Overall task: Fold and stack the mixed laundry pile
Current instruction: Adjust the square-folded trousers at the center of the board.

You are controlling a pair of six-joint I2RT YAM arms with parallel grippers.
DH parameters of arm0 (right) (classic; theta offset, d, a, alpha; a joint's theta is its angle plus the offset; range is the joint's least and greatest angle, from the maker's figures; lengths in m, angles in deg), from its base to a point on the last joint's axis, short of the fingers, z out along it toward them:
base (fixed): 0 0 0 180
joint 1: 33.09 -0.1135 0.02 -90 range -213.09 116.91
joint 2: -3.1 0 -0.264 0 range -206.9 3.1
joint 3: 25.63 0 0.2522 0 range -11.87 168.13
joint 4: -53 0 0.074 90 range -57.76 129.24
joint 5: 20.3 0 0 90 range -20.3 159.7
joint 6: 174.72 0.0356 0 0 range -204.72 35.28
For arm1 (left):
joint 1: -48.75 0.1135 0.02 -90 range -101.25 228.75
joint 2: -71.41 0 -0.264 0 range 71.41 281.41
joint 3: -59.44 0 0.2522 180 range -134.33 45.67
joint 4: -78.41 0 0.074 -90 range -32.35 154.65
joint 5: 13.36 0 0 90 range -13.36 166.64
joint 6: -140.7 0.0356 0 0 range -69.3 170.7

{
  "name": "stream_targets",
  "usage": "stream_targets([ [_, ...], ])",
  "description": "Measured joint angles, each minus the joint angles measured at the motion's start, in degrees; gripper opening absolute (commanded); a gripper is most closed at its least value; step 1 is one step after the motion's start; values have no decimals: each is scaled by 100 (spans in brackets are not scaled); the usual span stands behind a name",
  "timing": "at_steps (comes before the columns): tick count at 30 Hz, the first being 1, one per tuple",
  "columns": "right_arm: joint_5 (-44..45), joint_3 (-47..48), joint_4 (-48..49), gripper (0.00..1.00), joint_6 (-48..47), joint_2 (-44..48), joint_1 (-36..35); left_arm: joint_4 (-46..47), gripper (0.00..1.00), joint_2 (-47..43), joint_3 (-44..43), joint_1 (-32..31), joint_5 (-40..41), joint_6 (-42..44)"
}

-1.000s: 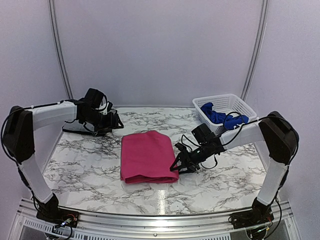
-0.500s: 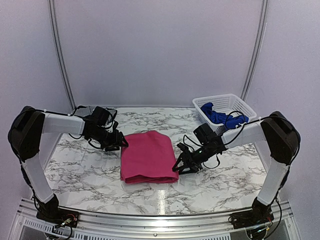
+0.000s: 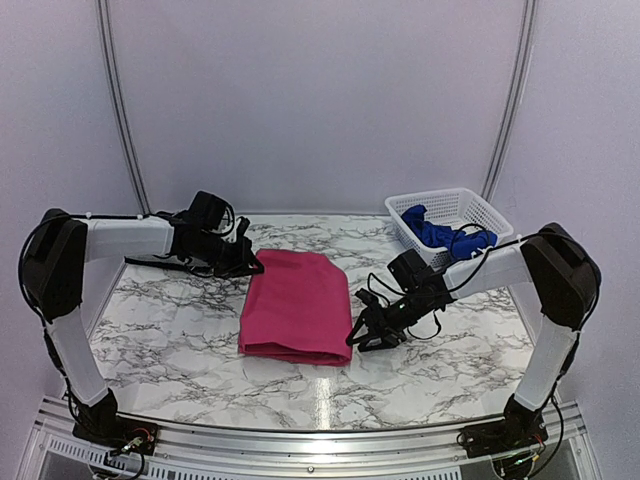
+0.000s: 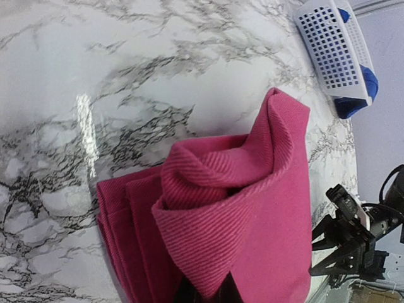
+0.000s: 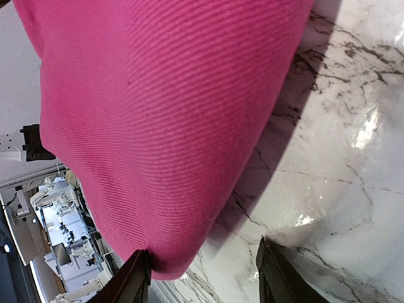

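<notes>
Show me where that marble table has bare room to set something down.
Bare: front left, between pink cloth and table edge; back strip between cloth and basket. Crowded: the cloth's sides, at the left gripper and right gripper.

The left arm (image 3: pixel 120 238) and the right arm (image 3: pixel 495 265) are showing the same build: smooth white tubular links joined by bulky, rounded black joint housings (image 3: pixel 560 268). Thin black cables (image 3: pixel 372 292) are looping loosely around the wrists. Each black base (image 3: pixel 108 428) is trailing small wires. The fingers (image 5: pixel 136 278) are looking matte black and flat.
</notes>
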Motion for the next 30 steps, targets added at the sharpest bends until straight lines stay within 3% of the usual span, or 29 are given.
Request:
stream_targets([
  [9,0,-20,-4,53,-7,0,0,-433,0,-24,-870,-118,-98,411],
  [14,11,-15,-92,53,-44,2,0,-514,0,81,-922,-39,15,509],
  [17,85,26,-251,54,-122,55,0,-531,30,258,-793,74,212,612],
  [20,175,120,-341,55,-208,297,2,-584,46,378,-612,168,507,693],
  [26,122,673,-254,53,-308,817,0,-761,56,0,-420,275,804,844],
  [30,-15,1207,52,53,-271,476,-74,-732,52,-807,-205,-13,439,765],
])
